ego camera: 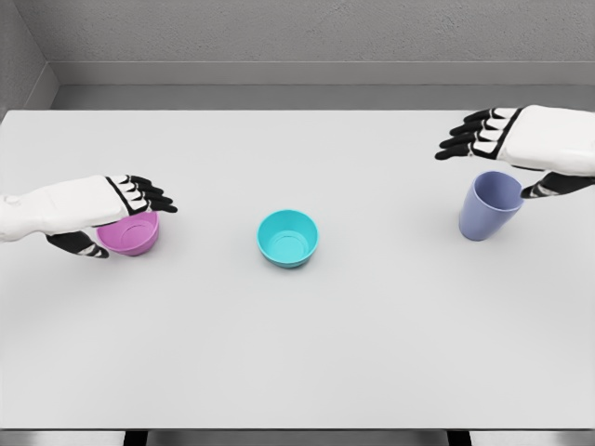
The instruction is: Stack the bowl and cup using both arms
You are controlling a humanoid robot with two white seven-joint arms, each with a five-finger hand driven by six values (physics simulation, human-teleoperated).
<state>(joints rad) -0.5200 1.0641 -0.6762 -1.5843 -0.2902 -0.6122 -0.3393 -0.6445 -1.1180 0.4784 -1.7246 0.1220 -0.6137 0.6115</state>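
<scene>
A teal bowl stands upright at the middle of the white table. At the left, a pink bowl sits partly under my left hand, whose fingers stretch over its rim while the thumb reaches down on its near left side. At the right stands a lavender cup, tilted slightly. My right hand hovers just above and behind it, fingers extended to the left, thumb beside the cup's right rim. Neither hand has closed around its object.
A grey wall and floor strip run behind the table's far edge. The table's front edge lies near the bottom of the view.
</scene>
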